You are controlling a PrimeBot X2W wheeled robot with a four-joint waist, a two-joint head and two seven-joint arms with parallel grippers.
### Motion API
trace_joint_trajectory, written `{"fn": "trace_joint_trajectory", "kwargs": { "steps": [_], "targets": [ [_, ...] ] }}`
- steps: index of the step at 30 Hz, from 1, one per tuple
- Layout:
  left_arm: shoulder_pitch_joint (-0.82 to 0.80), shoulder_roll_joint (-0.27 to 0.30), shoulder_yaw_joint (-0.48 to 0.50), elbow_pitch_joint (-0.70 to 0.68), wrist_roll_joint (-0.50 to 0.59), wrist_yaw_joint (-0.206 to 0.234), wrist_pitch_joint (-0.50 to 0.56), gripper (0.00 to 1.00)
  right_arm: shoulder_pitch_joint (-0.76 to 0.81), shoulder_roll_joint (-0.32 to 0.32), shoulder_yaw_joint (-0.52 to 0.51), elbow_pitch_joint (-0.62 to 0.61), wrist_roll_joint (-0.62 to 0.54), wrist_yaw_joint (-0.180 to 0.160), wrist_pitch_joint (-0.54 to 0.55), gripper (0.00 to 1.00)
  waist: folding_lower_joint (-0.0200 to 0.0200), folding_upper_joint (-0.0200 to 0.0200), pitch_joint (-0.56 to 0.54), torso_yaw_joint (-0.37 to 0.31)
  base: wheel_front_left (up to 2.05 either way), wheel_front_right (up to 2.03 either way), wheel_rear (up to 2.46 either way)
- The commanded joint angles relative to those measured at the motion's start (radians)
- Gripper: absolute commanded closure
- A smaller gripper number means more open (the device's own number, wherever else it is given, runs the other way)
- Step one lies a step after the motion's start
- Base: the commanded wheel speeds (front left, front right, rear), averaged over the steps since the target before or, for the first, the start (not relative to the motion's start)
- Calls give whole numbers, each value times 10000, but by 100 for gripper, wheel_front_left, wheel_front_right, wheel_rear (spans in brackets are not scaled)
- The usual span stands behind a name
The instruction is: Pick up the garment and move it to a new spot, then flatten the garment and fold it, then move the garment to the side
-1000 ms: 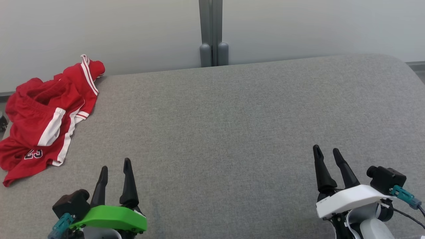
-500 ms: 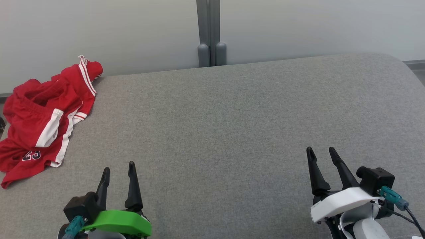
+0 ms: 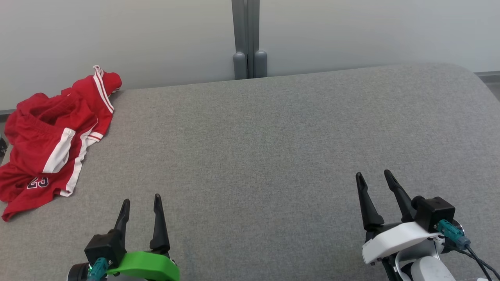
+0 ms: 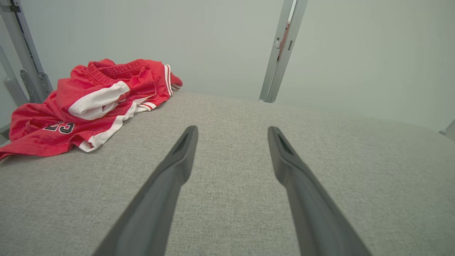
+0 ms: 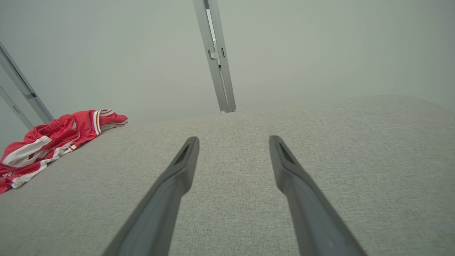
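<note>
Open grey upholstery stretches from the left gripper and right gripper, both low at its near side with fingers spread, back to the pale wall. A crumpled red garment heaps the far-left corner. A grey post stands behind the back edge, at mid-width.

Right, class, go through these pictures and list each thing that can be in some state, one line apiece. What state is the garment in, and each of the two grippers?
shorts, crumpled and unfolded, lying at the far left edge of the grey cushion, not held
left gripper, open, empty, apart from the shorts
right gripper, open, empty, at the cushion's right side
</note>
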Motion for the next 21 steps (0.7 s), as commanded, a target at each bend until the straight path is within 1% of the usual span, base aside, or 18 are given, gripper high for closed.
{"fn": "trace_joint_trajectory", "kwargs": {
  "steps": [1,21],
  "targets": [
    [106,74,0,-3,207,97,-80,0,-55,-52,9,-67,-263,3,-90,0,0,0,-4,-1,0,0,0],
    [234,83,-53,464,1110,202,-470,0,-13,-61,-81,-106,-1734,2,-476,0,0,0,-40,-10,0,0,0]
  ]
}}
